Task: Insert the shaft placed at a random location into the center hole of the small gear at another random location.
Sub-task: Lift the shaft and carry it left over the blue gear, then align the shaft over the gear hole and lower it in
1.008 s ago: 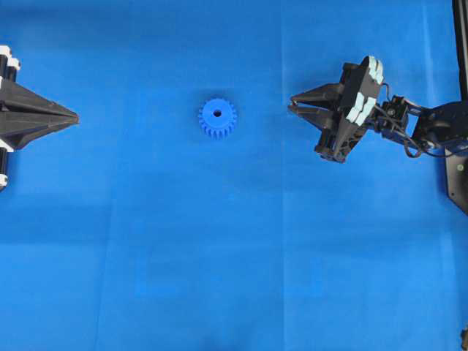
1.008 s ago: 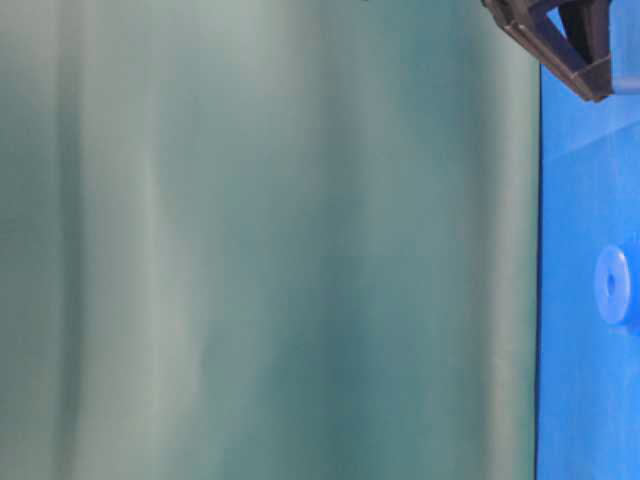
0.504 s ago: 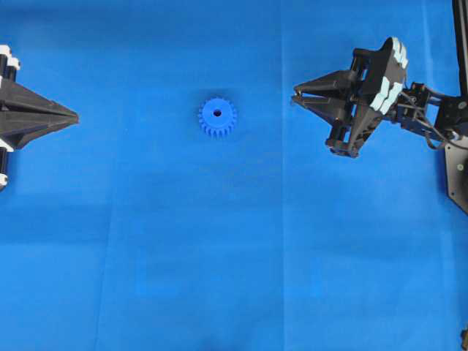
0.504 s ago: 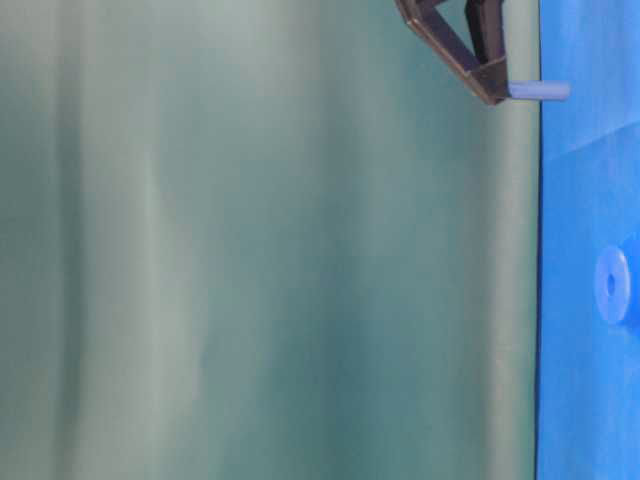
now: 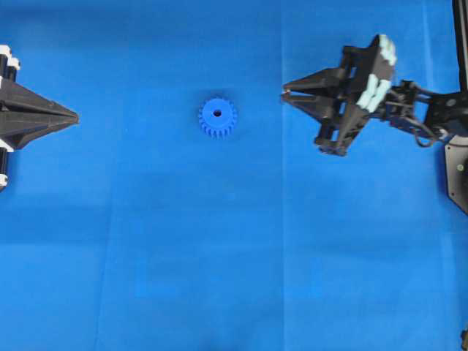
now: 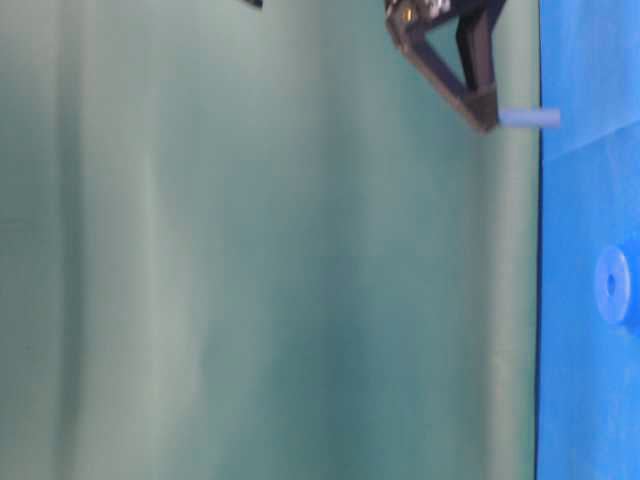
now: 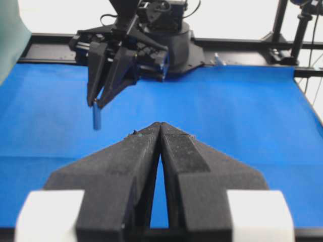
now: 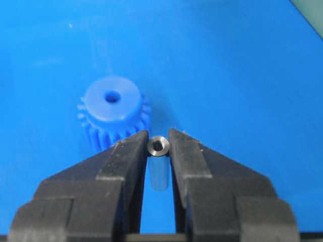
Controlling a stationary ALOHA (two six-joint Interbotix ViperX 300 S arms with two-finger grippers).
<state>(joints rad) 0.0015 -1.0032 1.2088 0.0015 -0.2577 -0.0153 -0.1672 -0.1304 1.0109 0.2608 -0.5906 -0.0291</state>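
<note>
A blue cloth [image 5: 219, 248] covers the whole table, creased by faint fold lines (one runs from twelve to six o'clock overhead). A green backdrop [image 6: 250, 260] fills most of the table-level view. A black frame [image 7: 242, 43] edges the cloth's far side.

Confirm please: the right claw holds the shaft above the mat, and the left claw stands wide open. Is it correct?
Not quite. The left claw is shut, its fingers pressed together, as the left wrist view shows. The right claw does hold the shaft above the mat.
</note>
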